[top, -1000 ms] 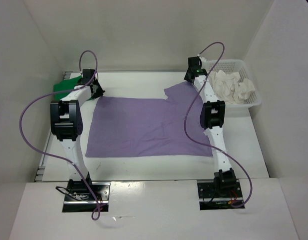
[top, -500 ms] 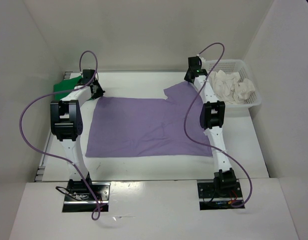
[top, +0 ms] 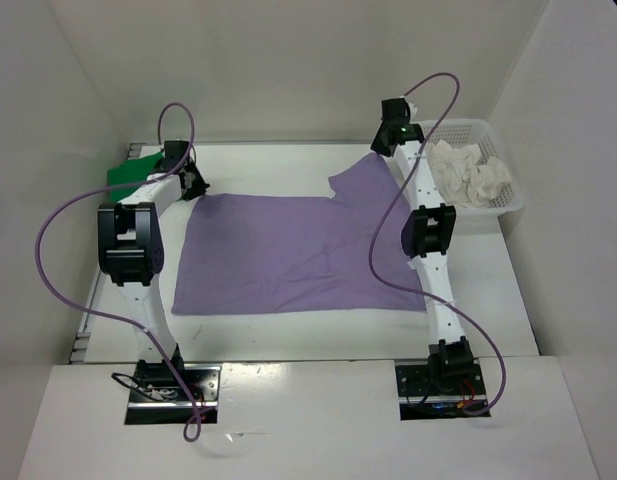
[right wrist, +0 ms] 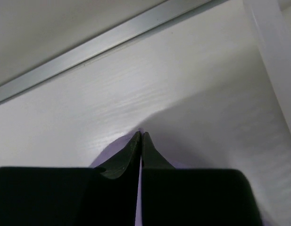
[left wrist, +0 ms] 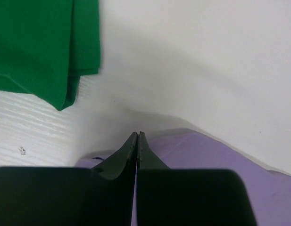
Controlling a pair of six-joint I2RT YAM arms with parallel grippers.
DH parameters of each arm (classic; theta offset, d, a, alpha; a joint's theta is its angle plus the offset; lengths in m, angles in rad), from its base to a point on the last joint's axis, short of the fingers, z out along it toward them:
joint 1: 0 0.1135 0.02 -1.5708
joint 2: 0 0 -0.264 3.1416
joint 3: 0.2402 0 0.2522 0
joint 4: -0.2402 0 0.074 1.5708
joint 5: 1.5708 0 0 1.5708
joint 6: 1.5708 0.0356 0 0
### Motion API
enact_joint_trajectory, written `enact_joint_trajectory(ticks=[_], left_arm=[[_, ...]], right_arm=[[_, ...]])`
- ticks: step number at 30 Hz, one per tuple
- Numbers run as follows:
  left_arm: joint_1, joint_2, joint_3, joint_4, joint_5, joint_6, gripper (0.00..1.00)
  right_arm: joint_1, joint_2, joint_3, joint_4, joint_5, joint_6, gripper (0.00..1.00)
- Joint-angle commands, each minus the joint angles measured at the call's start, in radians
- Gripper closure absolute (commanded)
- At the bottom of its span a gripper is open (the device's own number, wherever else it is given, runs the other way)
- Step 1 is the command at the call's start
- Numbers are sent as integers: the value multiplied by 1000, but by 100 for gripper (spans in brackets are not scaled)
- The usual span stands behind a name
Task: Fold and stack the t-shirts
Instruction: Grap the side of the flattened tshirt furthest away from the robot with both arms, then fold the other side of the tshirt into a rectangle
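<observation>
The light purple t-shirt (top: 288, 250) lies spread flat across the middle of the table. My left gripper (top: 195, 187) is shut on its far left corner (left wrist: 202, 146), fabric showing between the fingers (left wrist: 145, 155). Over at the far right corner, my right gripper (top: 380, 152) is shut on the purple t-shirt (right wrist: 112, 150) and has raised that corner a little. The green t-shirt (top: 123, 172) sits folded at the far left edge, also in the left wrist view (left wrist: 37, 47). The white t-shirt (top: 473, 175) lies crumpled in the basket.
A white mesh basket (top: 508, 205) stands at the far right of the table, close to my right arm. White walls enclose the table on the back and sides. A metal strip (right wrist: 103, 40) runs along the back wall's foot.
My right gripper has shut on the purple shirt's far right corner and lifted it slightly toward the back. The left gripper has stayed shut at the far left corner.
</observation>
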Motion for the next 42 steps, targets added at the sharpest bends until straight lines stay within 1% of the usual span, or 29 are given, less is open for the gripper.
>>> enact_joint_trajectory(ticks=[1, 5, 7, 8, 9, 10, 11, 12, 13, 14, 15, 17, 20, 22, 23, 25, 26, 29, 31, 32, 34, 35, 39, 42], left_arm=[[0, -65, -12, 17, 0, -7, 100], [0, -87, -31, 17, 0, 2, 100], [0, -99, -50, 17, 10, 2, 100], [0, -110, -64, 17, 10, 2, 100], [0, -110, -64, 17, 10, 13, 100], [0, -110, -64, 17, 10, 13, 100], [0, -110, -64, 17, 10, 13, 100], [0, -110, -64, 17, 10, 13, 100], [0, -110, -64, 17, 10, 22, 100], [0, -110, -64, 17, 10, 22, 100], [0, -101, -50, 17, 10, 22, 100], [10, -90, -39, 8, 10, 31, 100], [30, -72, -16, -6, 10, 31, 100], [30, -81, -43, -6, 10, 31, 100], [30, -99, -60, -6, 10, 31, 100], [30, -142, -102, 12, 10, 31, 100], [30, -156, -140, 12, 10, 31, 100], [39, -220, -197, 12, 10, 31, 100], [39, -284, -258, 25, 10, 31, 100], [39, -306, -278, 25, 10, 31, 100], [39, -357, -306, 25, 10, 31, 100], [39, -371, -306, 25, -2, 31, 100], [39, -427, -326, -7, -23, 42, 100], [48, -463, -370, -7, -61, 42, 100]], right_arm=[[12, -125, 45, -184, -26, 11, 99], [34, -207, -60, -250, -36, 11, 99], [34, -250, -130, -280, -10, 11, 99], [43, -339, -191, -261, -10, 11, 99], [43, -424, -468, -204, -10, 0, 99], [43, -543, -706, 88, -10, -12, 99], [23, -675, -914, 243, -89, -1, 100], [-27, -828, -1145, 323, -138, 40, 100], [-27, -830, -1170, 315, -160, 31, 99], [-27, -821, -1152, 271, -111, 16, 99], [-27, -808, -1135, 244, -99, -3, 99], [-27, -849, -1187, 307, -117, -29, 99], [-46, -885, -1244, 307, -117, -41, 99], [-55, -935, -1334, 316, -117, -41, 99], [-55, -961, -1410, 339, -117, -41, 99], [-55, -1043, -1484, 351, -128, -17, 99], [-55, -1069, -1552, 352, -128, -16, 99], [-55, -1171, -1639, 352, -137, 3, 99], [-66, -1227, -1669, 341, -160, 13, 99], [-76, -1285, -1695, 330, -171, 13, 99], [-86, -1334, -1707, 292, -181, 13, 97], [-96, -1378, -1725, 280, -181, 13, 97], [-115, -1472, -1776, 206, -201, 4, 96], [-115, -1547, -1807, 125, -192, -6, 95]])
